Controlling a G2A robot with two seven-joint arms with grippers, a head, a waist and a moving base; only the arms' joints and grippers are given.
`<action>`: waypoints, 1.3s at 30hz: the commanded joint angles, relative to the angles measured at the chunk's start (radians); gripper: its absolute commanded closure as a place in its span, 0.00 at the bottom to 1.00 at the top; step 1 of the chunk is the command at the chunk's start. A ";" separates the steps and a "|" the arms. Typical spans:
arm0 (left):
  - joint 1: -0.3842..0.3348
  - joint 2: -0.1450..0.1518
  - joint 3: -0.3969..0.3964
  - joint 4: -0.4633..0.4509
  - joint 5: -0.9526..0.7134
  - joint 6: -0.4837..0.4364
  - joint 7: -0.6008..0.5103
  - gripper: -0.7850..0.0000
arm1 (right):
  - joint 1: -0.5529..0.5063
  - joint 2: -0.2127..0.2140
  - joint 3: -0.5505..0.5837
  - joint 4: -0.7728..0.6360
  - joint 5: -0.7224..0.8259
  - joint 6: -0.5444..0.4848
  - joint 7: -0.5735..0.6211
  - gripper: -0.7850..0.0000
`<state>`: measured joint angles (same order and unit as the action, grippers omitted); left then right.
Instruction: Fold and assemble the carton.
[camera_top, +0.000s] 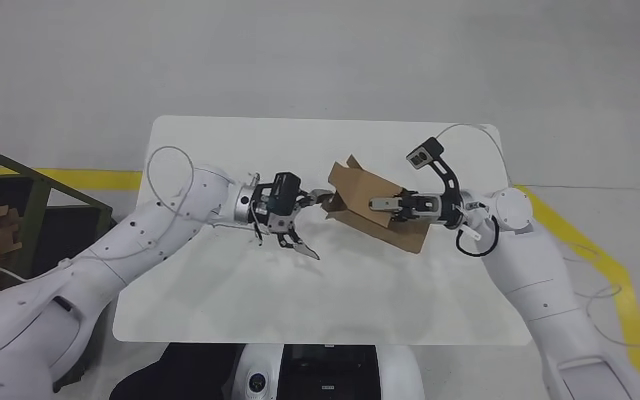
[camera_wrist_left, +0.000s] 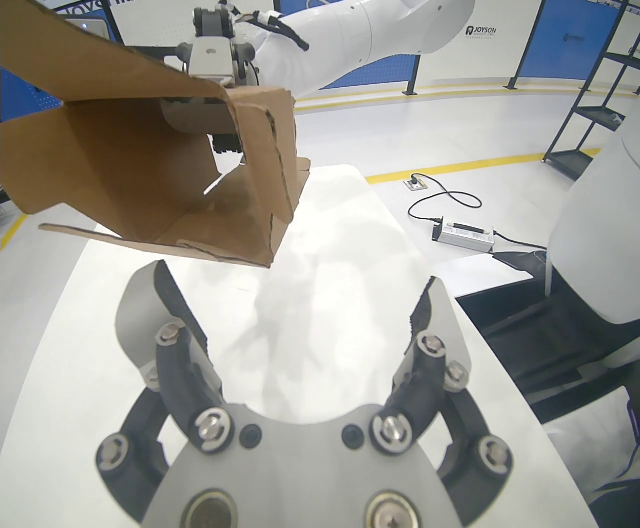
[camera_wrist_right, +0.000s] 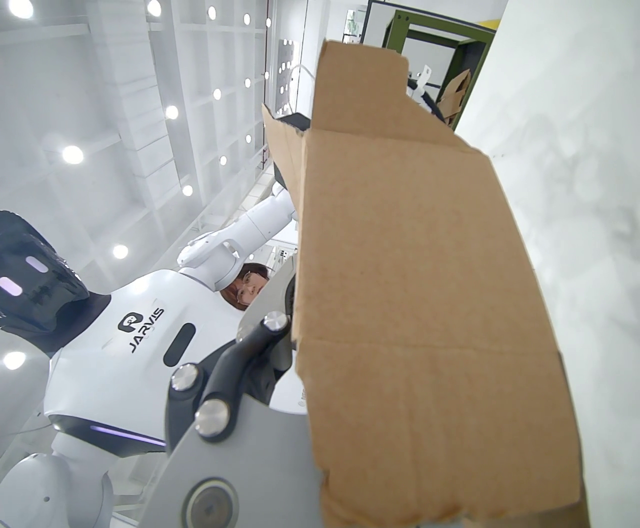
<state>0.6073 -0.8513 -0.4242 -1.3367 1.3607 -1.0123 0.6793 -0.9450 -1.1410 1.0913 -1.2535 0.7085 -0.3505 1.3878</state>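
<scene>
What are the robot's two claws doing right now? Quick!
Left claw: open, holding nothing.
Right claw: closed on the carton.

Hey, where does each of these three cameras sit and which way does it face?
Top view: overhead, facing down at the table; left claw open, right claw gripping the carton.
Left wrist view: on the left wrist, facing past its open claw into the carton; right claw beyond.
Right wrist view: on the right wrist, facing up along the carton's wall; one claw finger shows.
Shared: all three show the carton.
</scene>
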 joint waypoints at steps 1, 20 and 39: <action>-0.015 -0.001 0.021 0.002 -0.004 0.000 0.010 0.00 | 0.001 0.000 -0.001 0.000 -0.007 0.001 0.001 1.00; -0.114 -0.007 0.149 0.013 -0.041 0.000 0.062 0.00 | 0.010 -0.007 -0.028 -0.006 -0.033 0.011 0.008 1.00; -0.190 -0.010 0.254 0.045 -0.104 0.000 0.128 0.00 | 0.026 -0.018 -0.063 -0.001 -0.047 0.017 0.014 1.00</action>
<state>0.4194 -0.8605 -0.1700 -1.2937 1.2603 -1.0123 0.8084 -0.9196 -1.1591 1.0293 -1.2566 0.6614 -0.3335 1.4012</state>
